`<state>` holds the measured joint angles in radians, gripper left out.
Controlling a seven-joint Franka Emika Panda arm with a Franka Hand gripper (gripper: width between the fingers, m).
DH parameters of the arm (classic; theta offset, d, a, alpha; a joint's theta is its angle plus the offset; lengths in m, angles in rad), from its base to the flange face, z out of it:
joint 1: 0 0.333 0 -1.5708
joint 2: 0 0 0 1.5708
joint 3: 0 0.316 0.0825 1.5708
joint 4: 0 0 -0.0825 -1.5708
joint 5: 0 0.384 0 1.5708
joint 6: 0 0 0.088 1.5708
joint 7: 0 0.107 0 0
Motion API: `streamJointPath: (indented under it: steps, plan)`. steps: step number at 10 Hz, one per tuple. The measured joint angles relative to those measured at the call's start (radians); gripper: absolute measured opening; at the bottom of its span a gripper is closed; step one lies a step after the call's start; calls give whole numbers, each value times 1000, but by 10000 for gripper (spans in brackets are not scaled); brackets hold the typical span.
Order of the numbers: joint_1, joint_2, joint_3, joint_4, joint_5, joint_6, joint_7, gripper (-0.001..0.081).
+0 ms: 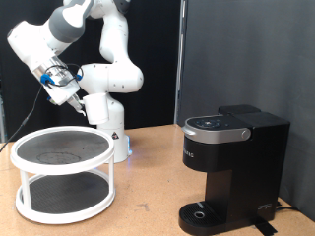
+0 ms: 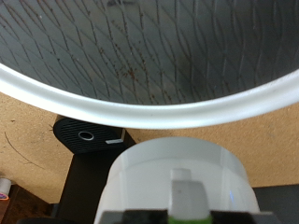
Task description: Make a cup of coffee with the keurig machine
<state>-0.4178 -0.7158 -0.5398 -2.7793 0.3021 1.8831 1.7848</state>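
Keurig machine (image 1: pixel 231 169): black, lid shut, stood on the wooden table (image 1: pixel 148 211) at the exterior view's right; nothing is seen on its round drip base (image 1: pixel 202 212).

Two-tier rack (image 1: pixel 64 175): white, dark mesh shelves, at the exterior view's left; no cup or pod is seen on it there.

Gripper (image 1: pixel 71 97): raised above the rack's far edge. It is clenched on the cup.

Cup: held in the gripper; its white cylindrical form (image 2: pixel 177 182) fills the wrist view's foreground.

Risk: a descent could strike the rack rim (image 2: pixel 149 110), because the gripper hangs near its edge.
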Motion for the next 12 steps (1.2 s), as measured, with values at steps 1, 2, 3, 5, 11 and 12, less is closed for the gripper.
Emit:
streamJointPath:
  steps: [1, 2, 3, 5, 11, 12]
  plan:
    - [9, 6, 12, -2, 34, 2, 37, 7]
    - [24, 13, 37, -5, 75, 18, 85, 7]
    - [43, 20, 70, -7, 118, 43, 141, 7]
    - [81, 41, 138, -7, 194, 106, 245, 7]
    - [190, 140, 341, 7, 349, 394, 433, 7]
    - [212, 161, 359, 15, 372, 421, 432, 7]
